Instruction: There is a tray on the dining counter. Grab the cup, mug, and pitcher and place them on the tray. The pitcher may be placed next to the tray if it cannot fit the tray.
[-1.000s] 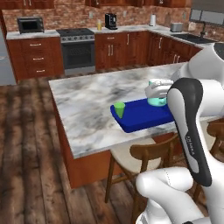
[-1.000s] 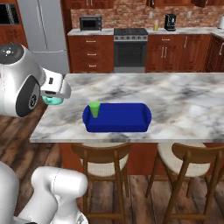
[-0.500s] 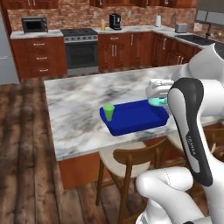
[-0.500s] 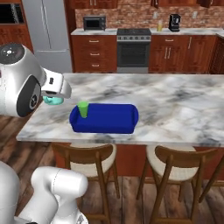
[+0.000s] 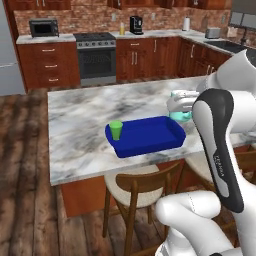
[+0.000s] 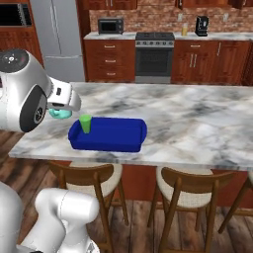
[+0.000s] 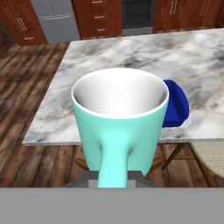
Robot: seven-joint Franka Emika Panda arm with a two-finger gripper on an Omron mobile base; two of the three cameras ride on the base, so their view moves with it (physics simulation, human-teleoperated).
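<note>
- Pincer (image 5: 181, 102) pinching teal mug (image 7: 120, 123), held up in front of blue tray.
- Green cup (image 5: 116, 130) standing inside tray, at one end.
- Tray on marble worktop (image 5: 85, 120); wooden stools (image 6: 188, 190) below near edge.

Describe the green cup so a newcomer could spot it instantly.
Find the marble dining counter, then the bright blue tray on it near the stools. The cup stands upright at one end of the tray: small, bright green, no handle, unlike the teal mug.
</note>
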